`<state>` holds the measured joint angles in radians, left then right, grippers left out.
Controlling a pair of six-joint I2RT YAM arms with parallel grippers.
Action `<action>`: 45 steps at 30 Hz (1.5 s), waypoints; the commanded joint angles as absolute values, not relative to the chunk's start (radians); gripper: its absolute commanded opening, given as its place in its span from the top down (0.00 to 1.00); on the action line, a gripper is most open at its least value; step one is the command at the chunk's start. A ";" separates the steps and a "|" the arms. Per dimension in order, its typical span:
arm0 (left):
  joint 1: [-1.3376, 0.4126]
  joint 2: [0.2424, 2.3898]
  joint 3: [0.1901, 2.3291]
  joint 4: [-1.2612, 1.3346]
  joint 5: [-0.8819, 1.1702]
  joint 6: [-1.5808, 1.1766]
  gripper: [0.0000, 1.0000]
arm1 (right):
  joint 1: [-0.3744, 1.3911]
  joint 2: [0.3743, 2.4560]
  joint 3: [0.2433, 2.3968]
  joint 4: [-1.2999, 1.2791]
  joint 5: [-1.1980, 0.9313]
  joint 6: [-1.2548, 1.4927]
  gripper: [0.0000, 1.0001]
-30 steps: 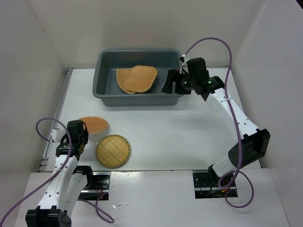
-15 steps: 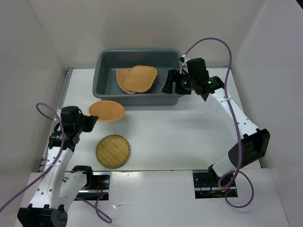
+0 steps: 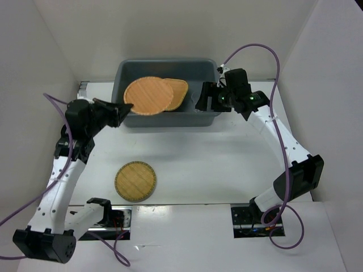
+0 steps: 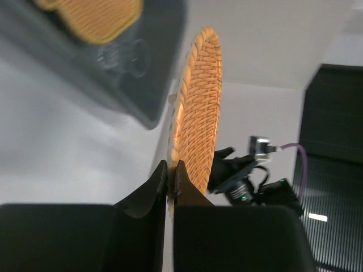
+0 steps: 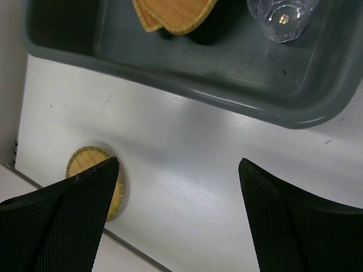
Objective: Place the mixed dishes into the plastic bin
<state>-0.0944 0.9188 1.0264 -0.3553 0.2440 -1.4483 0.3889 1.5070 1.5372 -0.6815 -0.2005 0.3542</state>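
Since a second ago the left end effector [image 3: 122, 109] has swung from the near-left part of the worktop [image 3: 227, 153] up toward the far edge, carrying a round wicker tray [image 3: 148, 95] that now hangs over the left half of the plastic bin [image 3: 170, 120]. Its fingers are nearly closed, pinching only the tray's rim, as the left wrist view shows edge-on. The bin sits along the far edge, and two other wicker trays [image 3: 177, 90] already lie overlapped inside it. A clear glass cup [image 5: 282, 17] stands at the bin's right end. The second round tray [image 3: 135, 181] lies flat near the near edge, left of centre, not yet collected. The right end effector [image 3: 205, 99] hovers by the bin's right end with its fingers spread wide and nothing between them. The step in hand looks like the release of the carried tray. To do it well, the left arm should probably bring the tray fully inside the rim line and lower it close to the stacked trays. The fingers should open only once it is roughly level, so it settles flat rather than tipping. Being held by one edge, it may sag or swing. Dropping it left of the cup would avoid knocking the glass.
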 commanded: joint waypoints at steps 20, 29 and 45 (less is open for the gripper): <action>-0.106 1.986 1.703 -0.029 0.052 -1.233 1.00 | 0.328 1.382 1.522 -0.667 -0.140 0.394 0.01; -0.106 2.126 1.732 -0.020 0.080 -1.285 1.00 | 0.328 1.391 1.522 -0.676 -0.140 0.385 0.01; -0.106 2.163 1.689 -0.147 -0.011 -1.210 0.47 | 0.328 1.430 1.513 -0.676 -0.149 0.385 0.01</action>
<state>-0.1017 2.1498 1.6581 -0.1459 0.0193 -1.2510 0.3332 1.4185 1.5219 -0.6838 -0.1478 0.3977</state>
